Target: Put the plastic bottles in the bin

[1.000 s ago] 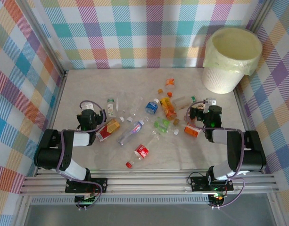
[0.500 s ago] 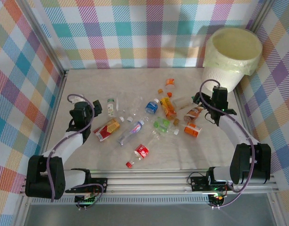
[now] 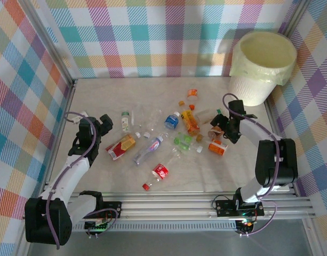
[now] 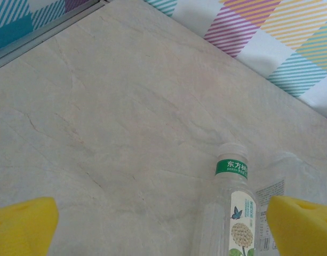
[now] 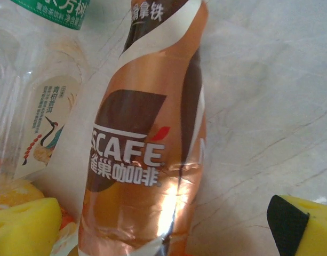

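The table is bounded by checked panels on the left, far and right sides, and bare surface runs along its near edge and in the far left corner. The bin stands upright in the far right corner with its mouth unobstructed. The plastic bottles lie scattered across the centre, all outside the bin. The left gripper sits at the left of the scatter, jaws wide apart and clamping nothing. A clear green-banded bottle lies just ahead, its base cut off. The right gripper has its jaws apart astride a copper coffee bottle. A gap shows at one pad; contact at the other cannot be told.
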Robot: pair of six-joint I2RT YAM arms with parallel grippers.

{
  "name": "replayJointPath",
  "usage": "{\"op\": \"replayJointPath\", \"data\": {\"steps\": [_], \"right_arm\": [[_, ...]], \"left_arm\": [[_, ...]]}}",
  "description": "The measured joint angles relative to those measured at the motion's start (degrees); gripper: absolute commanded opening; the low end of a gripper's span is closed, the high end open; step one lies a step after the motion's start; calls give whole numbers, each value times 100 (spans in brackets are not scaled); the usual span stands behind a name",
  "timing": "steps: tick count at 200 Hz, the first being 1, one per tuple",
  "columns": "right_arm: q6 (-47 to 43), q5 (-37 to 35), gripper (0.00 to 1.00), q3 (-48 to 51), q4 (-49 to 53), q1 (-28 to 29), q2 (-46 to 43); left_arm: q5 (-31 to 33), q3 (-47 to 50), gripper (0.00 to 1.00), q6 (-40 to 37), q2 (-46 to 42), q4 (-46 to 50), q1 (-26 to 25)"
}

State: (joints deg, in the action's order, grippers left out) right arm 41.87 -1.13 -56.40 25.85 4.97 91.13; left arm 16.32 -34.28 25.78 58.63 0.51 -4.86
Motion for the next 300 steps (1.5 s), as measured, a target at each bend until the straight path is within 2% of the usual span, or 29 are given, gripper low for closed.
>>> {"op": "replayJointPath", "data": {"steps": [91, 137, 164, 190, 233, 259, 300], "right_arm": [[417, -643, 76, -109, -212, 85, 708], [348, -938, 56, 101, -496, 55, 581], [81, -957, 46, 444, -686, 24, 33], [-380, -885, 44, 573, -831, 24, -734], [-1161, -269, 42, 468, -1276, 24, -1591], [-1480, 144, 42, 35, -1572, 17, -1613], [-1912, 772, 42, -1397, -2009, -166, -1019]], "left_arm": [[-341, -284, 100, 168, 275, 459, 0], [-682, -640, 100, 337, 280, 748, -20], [-935, -846, 100, 413, 280, 931, -133], [-1141, -986, 100, 610, 280, 975, -352], [-1283, -1322, 100, 807, 525, 942, -981], [-1263, -1537, 100, 835, 752, 833, -1268], [-1113, -1648, 100, 955, 883, 866, -1300]]}}
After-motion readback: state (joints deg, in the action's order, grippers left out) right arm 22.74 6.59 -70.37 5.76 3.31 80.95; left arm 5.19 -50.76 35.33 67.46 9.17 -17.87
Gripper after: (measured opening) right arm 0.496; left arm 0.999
